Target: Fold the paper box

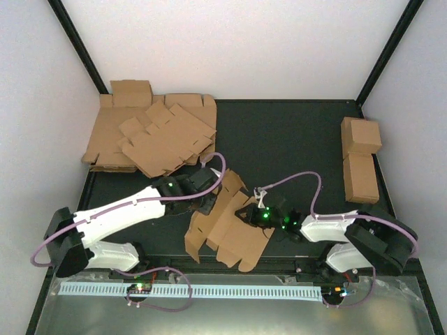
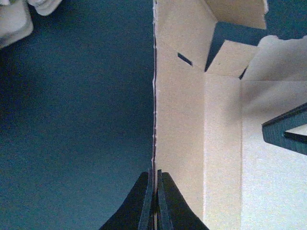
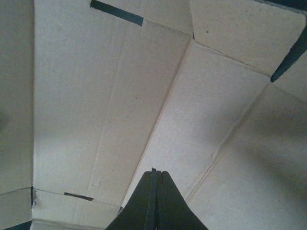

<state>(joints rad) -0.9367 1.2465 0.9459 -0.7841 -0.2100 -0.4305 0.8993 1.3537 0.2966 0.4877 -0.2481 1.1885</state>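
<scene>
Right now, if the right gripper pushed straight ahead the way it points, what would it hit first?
The paper box: the right gripper, shut, aims at a flat panel of it beside a crease. Depth is unclear, so it may already be touching.

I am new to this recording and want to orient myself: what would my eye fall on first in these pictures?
First, the partly folded paper box at the near centre of the dark table, with the left gripper shut on its edge and the right gripper shut over a panel. Then the stack of flat cardboard blanks in the far left corner and two finished cartons along the right edge.
</scene>
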